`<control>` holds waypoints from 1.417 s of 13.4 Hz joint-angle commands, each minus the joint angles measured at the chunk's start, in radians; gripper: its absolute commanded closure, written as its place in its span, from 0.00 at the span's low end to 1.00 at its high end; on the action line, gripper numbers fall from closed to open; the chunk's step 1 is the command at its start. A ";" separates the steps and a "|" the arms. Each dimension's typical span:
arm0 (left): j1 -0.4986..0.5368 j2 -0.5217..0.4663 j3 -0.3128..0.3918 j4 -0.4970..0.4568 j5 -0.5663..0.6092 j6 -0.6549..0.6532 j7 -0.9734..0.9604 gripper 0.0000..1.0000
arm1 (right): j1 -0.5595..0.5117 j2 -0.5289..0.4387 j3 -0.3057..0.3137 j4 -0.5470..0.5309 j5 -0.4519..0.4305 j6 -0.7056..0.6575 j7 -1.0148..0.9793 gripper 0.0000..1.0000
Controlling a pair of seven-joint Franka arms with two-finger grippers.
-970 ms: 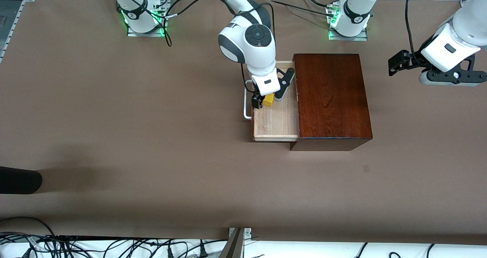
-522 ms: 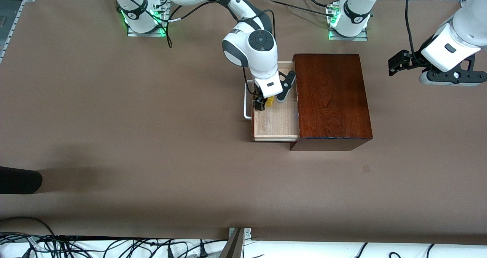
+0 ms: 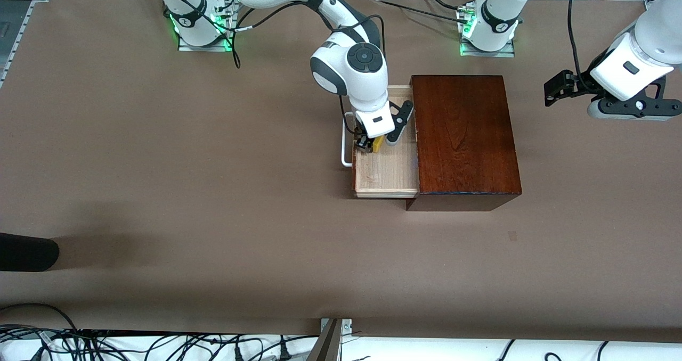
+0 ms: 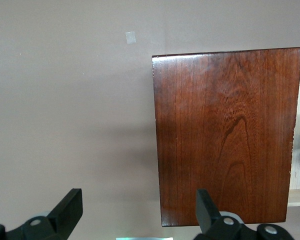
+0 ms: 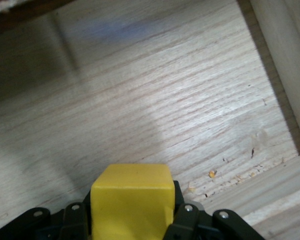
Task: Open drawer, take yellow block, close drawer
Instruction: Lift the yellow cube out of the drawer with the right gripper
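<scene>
one drawer pulled open from one box; one block inside, mostly hidden, pinched by right gripper; left gripper spread wide, waiting over table, fingertips in view

**Inspector:** Finish of the box, beside the right gripper?

**Assistant:** Glossy dark red-brown wood with clear grain and a light sheen.

**Inspector:** The drawer under that gripper?

**Assistant:** Pale, unvarnished-looking wood, matt, with fine grain and small specks on the floor. Its handle looks like white-coated metal.

**Inspector:** And between the fingers?

**Assistant:** The yellow block, smooth, plain, matt. The table is a matt brown sheet.
</scene>
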 commanded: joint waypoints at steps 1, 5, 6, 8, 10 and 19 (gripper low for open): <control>0.008 0.005 -0.001 0.017 -0.010 -0.007 0.022 0.00 | 0.001 0.004 -0.004 0.046 -0.013 -0.065 -0.015 1.00; 0.008 0.005 -0.001 0.017 -0.010 -0.008 0.022 0.00 | 0.000 0.004 0.003 0.180 -0.010 -0.221 -0.067 1.00; 0.008 0.005 -0.001 0.017 -0.010 -0.008 0.022 0.00 | 0.000 0.002 0.005 0.198 -0.009 -0.249 -0.068 1.00; 0.008 0.003 -0.001 0.017 -0.010 -0.008 0.022 0.00 | -0.003 -0.008 0.005 0.223 -0.006 -0.315 -0.070 1.00; 0.008 0.003 -0.001 0.017 -0.010 -0.008 0.022 0.00 | -0.020 -0.047 0.003 0.228 -0.001 -0.378 -0.081 1.00; 0.008 0.005 -0.001 0.017 -0.009 -0.008 0.022 0.00 | -0.272 -0.246 -0.007 0.218 0.085 -0.639 -0.096 1.00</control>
